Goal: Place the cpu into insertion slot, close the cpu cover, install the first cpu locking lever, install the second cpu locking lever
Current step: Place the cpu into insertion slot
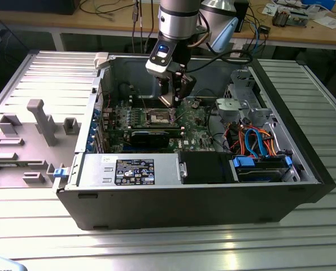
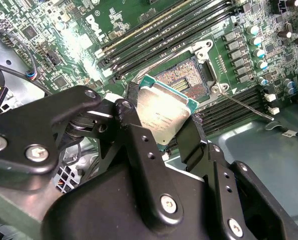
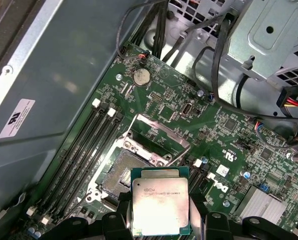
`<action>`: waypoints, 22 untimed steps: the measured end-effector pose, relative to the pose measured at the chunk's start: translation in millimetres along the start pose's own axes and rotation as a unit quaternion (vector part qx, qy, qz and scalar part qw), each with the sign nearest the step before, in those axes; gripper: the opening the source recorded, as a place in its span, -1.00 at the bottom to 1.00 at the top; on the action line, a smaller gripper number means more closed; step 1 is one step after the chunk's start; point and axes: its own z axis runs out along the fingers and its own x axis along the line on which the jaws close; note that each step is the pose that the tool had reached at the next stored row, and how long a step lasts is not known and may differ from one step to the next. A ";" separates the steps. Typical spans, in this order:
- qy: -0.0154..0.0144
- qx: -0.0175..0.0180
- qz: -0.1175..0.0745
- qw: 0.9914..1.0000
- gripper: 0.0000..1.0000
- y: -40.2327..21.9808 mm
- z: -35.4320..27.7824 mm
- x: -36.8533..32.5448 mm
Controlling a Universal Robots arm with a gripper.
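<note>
Hand (image 2: 161, 121) closed partway on the cpu (image 2: 164, 111). One of the fingers (image 2: 130, 116) presses on each of two opposite edges, and the metal top faces up in both wrist views.

Judgement: the chip is light, thin and stiff. The lid looks slick and the underside is probably delicate. Edges are the only sensible place to grip, firmly enough not to slip, with the chip kept level.

Cpu hangs just above the insertion slot (image 3: 122, 174), not seated, and overlaps one side of it in the first wrist view. Cpu cover (image 3: 156, 127) stands tilted open past the slot. One locking lever (image 2: 249, 106) is swung out, free.

Memory slots (image 3: 83, 145) run alongside on the green motherboard (image 3: 214, 150). The open computer case (image 1: 213, 203) lies on the slatted metal surface (image 1: 156, 248).
</note>
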 end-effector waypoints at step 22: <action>-0.001 0.001 0.015 1.000 0.09 0.0 1.3 0.0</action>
